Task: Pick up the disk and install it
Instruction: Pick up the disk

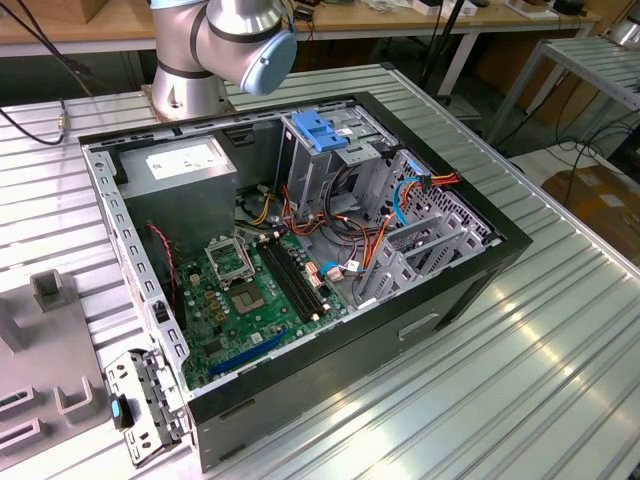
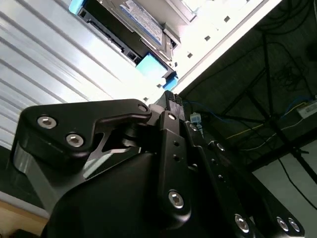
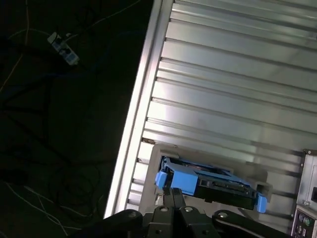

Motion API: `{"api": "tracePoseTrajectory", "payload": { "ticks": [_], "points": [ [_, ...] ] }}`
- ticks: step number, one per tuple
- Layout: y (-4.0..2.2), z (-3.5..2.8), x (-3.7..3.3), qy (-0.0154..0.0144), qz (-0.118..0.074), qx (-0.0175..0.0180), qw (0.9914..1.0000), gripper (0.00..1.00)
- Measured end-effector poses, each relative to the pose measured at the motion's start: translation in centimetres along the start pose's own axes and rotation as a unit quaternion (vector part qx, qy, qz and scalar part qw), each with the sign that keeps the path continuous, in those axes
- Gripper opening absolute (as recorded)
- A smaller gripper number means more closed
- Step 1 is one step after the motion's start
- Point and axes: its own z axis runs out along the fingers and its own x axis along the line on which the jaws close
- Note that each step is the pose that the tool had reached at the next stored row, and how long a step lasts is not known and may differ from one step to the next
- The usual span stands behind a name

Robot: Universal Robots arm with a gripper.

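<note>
While the disk (image 3: 218, 184) lay flat on a pale holder (image 3: 151, 151) near the edge of the ribbed table (image 3: 223, 74), the gripper (image 3: 173, 194) hung just beside its blue rail in the first wrist view. Tips were pinched together and held nothing. Contact: couldn't tell. Judged step: approach for the pick. A grasp would call for spread jaws, squared across the rails. The open case (image 1: 330, 365) sat in the exterior view.
</note>
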Motion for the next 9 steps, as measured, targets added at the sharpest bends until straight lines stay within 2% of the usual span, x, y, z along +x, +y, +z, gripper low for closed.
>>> {"api": "tracePoseTrajectory", "payload": {
  "ticks": [3,5,9],
  "points": [
    [0.0,0.0,0.0,0.0009,-0.021,0.0008,0.99978,0.11],
    [0.0,0.0,0.0,0.0018,-0.045,0.0018,0.99897,0.11],
    [0.0,0.0,0.0,0.0028,-0.071,0.0028,0.99744,0.11]
  ]
}}
